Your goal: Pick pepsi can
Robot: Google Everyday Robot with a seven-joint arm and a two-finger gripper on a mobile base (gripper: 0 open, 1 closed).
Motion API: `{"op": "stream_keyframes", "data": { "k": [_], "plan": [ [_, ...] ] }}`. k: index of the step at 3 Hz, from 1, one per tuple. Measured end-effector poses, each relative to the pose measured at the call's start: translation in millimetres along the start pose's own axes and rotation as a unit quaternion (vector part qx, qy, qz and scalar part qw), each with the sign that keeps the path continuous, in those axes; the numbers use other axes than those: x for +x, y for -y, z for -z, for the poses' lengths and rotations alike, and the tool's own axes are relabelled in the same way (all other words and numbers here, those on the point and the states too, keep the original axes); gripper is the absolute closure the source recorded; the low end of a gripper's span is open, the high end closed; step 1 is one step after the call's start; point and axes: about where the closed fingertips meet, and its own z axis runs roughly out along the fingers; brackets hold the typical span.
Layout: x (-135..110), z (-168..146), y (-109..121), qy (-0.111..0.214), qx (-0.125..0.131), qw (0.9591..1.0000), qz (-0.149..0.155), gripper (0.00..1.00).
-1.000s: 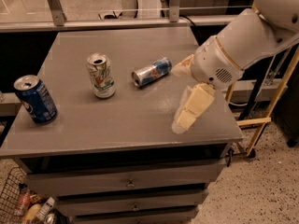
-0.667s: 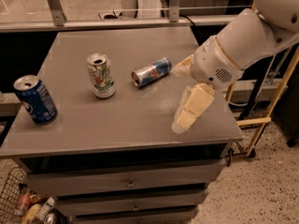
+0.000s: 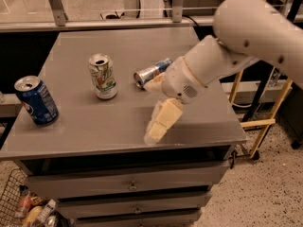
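Observation:
The pepsi can (image 3: 35, 100), dark blue with a silver top, stands upright near the left edge of the grey table (image 3: 94, 126). My gripper (image 3: 152, 109) hangs over the front middle of the table, well to the right of the pepsi can. Its cream fingers (image 3: 163, 119) are spread apart and hold nothing. The upper finger lies close to a silver-and-blue can (image 3: 151, 73) that is on its side. The white arm reaches in from the upper right.
A white-and-green can (image 3: 102, 76) stands upright between the pepsi can and my gripper. The table has drawers (image 3: 130, 186) below its front edge. A wire basket (image 3: 19, 207) with items sits on the floor at the lower left. A yellow frame (image 3: 265, 122) stands to the right.
My arm and gripper have moved left over the table, toward its middle. The three cans have not moved.

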Motion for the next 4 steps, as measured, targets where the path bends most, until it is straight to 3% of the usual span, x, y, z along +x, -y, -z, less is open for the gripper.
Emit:
{"op": "stream_keyframes", "data": {
  "k": [2,3,4],
  "plan": [
    [-74.1,-51.3,8.7,0.068,0.003,0.9968,0.042,0.0],
    [-99.6,-69.2,3.7,0.088,-0.013,0.9946,0.054,0.0],
    [-107.1,-84.4,-6.5,0.105,-0.036,0.9928,0.044,0.0]
  ]
}}
